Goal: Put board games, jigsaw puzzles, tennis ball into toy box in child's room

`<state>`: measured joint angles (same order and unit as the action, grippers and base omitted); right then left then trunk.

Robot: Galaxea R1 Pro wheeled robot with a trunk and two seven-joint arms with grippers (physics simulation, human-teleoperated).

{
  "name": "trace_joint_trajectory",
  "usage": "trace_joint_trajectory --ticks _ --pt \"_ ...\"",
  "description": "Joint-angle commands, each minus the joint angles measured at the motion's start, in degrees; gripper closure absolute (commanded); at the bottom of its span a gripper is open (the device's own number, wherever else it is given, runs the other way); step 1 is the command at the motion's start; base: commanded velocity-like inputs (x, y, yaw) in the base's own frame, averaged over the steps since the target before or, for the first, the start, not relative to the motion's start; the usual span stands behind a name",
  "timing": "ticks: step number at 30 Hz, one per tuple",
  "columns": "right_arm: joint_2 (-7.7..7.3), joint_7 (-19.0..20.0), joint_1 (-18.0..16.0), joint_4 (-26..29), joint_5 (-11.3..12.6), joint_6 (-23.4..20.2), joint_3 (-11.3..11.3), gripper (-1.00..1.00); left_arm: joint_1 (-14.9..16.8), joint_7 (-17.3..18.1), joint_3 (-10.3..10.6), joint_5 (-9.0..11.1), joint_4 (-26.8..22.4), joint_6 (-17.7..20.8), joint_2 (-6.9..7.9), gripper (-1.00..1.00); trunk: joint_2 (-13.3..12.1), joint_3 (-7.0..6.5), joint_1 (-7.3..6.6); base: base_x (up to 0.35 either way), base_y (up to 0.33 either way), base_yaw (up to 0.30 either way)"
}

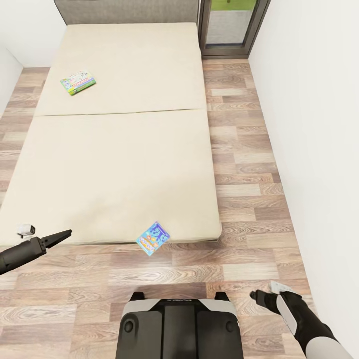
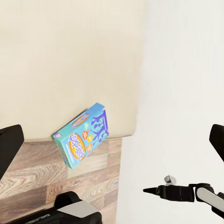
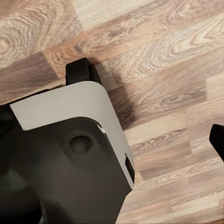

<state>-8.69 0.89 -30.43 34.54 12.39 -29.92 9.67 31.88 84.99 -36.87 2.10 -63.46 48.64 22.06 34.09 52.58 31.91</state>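
Note:
Two board games are at the bed (image 1: pixel 119 149). One, with green edges (image 1: pixel 78 83), rests far back on the left half of the cream cover. The other, a blue box (image 1: pixel 153 238), hangs over the bed's near edge, tilted; the left wrist view shows it (image 2: pixel 83 135) between bed and floor. My left gripper (image 1: pixel 66 233) hovers at the bed's near left corner, well left of the blue box, its fingers (image 2: pixel 9 144) wide apart and open, holding nothing. My right gripper (image 1: pixel 255 295) hangs low over the floor by the base, one fingertip (image 3: pixel 217 140) at the picture's edge, nothing held.
A grey padded headboard (image 1: pixel 124 9) closes off the bed's far end. A dark-framed glass door (image 1: pixel 230 27) stands at the back right. A white wall (image 1: pixel 314 149) runs along the right, leaving a strip of wood floor (image 1: pixel 244 164). My base (image 1: pixel 179 324) stands just before the bed.

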Motion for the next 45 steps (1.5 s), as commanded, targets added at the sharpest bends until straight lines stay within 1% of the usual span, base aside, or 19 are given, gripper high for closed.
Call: trace_joint_trajectory --ticks 1,6,9,12,15,18,21,32,38,45 --pt "-0.22 1.26 0.01 0.09 0.15 -0.28 0.17 -1.0 0.02 0.24 0.0 -0.01 0.0 0.63 0.0 -1.0 0.06 0.04 0.02 0.0 0.0 0.0" --pt "-0.61 4.33 0.09 0.03 0.15 -0.24 0.17 -1.0 0.02 0.26 -0.02 0.01 0.0 0.66 0.0 -1.0 0.06 0.04 0.02 0.0 0.0 0.0" --pt "-0.68 5.02 0.1 0.01 0.16 -0.2 0.17 -1.0 0.02 0.26 -0.04 0.01 0.0 0.72 0.04 -1.0 0.06 0.04 0.02 0.0 0.0 0.0" --pt "-0.65 5.21 0.12 0.0 0.14 0.16 0.17 -1.0 0.02 0.26 -0.19 0.01 0.0 0.71 0.07 -1.0 0.06 -0.02 0.02 0.0 0.0 0.0" --pt "-0.63 5.3 0.19 0.0 0.14 1.57 0.14 -1.0 0.02 0.26 -0.53 -0.03 0.0 0.74 0.08 -1.0 0.06 -0.21 0.02 -0.01 0.027 0.0" --pt "-0.63 5.37 0.25 -0.12 0.15 2.91 0.1 -1.0 0.02 0.26 -0.74 -0.02 0.0 0.75 0.09 -1.0 0.06 -0.45 0.02 -0.071 0.155 0.0" --pt "-0.63 5.37 0.27 -0.21 0.13 3.34 0.09 -1.0 0.02 0.26 -0.8 -0.05 0.0 0.75 0.09 -1.0 0.06 -0.72 0.02 -0.093 0.217 0.0" --pt "-0.54 5.36 0.29 -0.26 0.06 3.63 0.08 -1.0 0.02 0.26 -0.91 0.01 0.01 0.75 0.09 -1.0 0.06 -1.74 0.02 -0.022 0.218 0.0" --pt "-0.54 5.41 0.29 -0.27 0.07 3.64 0.08 -1.0 0.02 0.26 -0.92 -0.05 0.01 0.75 0.09 -1.0 0.06 -2.3 0.02 -0.113 0.212 0.0" --pt "-0.51 5.44 0.29 -0.27 0.09 3.64 0.08 -1.0 0.02 0.26 -0.86 -0.06 0.01 0.75 0.09 -1.0 0.06 -2.96 0.02 -0.169 0.067 0.0"
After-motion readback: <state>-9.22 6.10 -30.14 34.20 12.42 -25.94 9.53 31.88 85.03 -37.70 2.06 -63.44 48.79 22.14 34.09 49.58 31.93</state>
